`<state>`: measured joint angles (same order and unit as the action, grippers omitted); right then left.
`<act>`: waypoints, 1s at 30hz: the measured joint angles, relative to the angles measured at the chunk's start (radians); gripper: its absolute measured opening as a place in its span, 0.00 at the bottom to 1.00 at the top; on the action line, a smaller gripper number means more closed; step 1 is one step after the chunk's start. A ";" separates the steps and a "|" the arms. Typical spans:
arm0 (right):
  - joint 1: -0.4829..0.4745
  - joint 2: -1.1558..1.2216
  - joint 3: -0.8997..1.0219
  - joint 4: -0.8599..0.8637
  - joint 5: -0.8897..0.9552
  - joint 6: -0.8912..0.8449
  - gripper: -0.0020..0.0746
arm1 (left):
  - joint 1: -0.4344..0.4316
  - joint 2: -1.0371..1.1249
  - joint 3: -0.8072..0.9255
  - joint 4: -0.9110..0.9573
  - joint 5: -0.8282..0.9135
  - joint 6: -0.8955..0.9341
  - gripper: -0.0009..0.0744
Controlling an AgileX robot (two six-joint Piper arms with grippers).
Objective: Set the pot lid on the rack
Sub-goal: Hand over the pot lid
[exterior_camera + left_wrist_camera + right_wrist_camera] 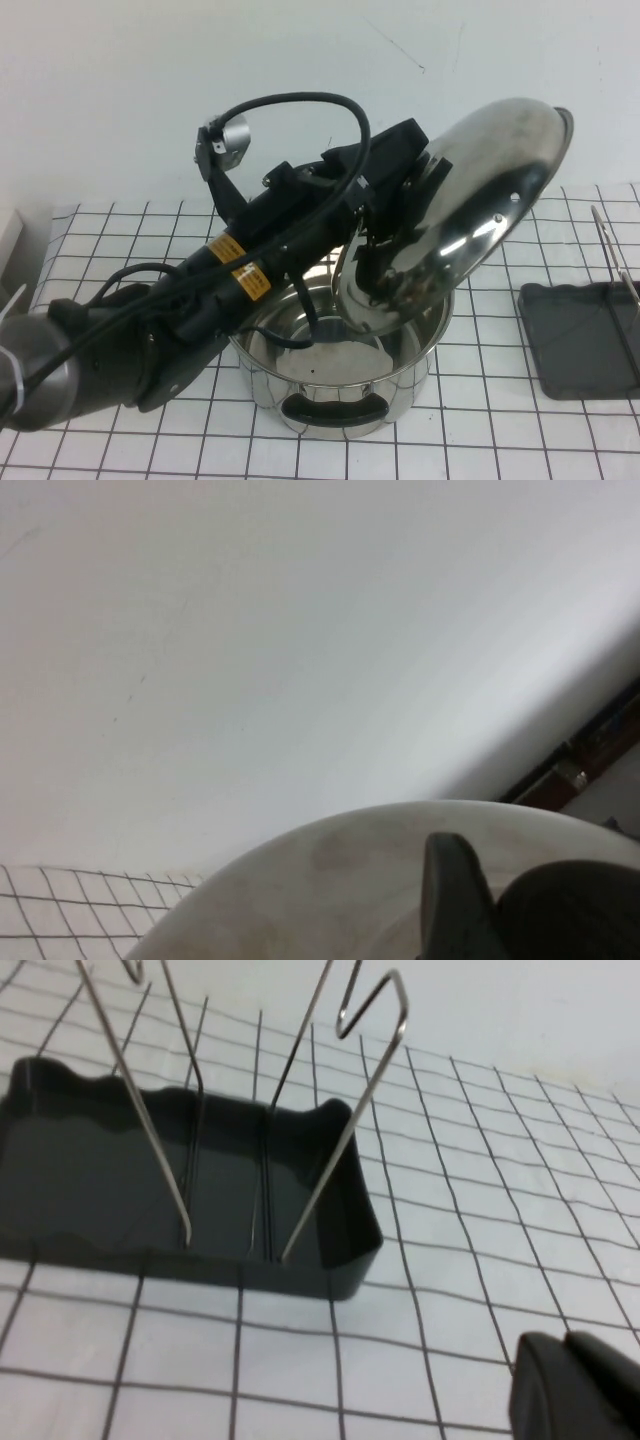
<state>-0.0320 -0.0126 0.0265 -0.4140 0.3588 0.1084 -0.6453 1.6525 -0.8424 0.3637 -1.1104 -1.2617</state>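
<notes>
The shiny domed pot lid (490,190) hangs tilted in the air above the steel pot (340,395). My left gripper (405,192) is shut on its black knob. In the left wrist view the lid's dome (320,875) fills the lower part, with the knob (575,910) pressed against a dark finger (450,900). The rack (580,340) is a dark grey tray with thin wire rods (612,250) at the right edge of the table. It shows close up in the right wrist view (100,1170). My right gripper (572,1385) is shut and empty well above the cloth near the rack, out of the high view.
The pot stands open at the table's front centre on a white cloth with a black grid (500,420). A white wall (300,60) runs behind. A pale box edge (8,240) sits at the far left.
</notes>
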 joint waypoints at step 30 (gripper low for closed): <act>0.071 0.000 -0.029 0.499 -0.303 0.594 0.02 | 0.000 0.000 -0.006 0.136 -0.010 0.334 0.43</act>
<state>0.0391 -0.0126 -0.0023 0.0853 0.0553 0.7022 -0.6453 1.6525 -0.8483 0.5001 -1.1207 -0.9278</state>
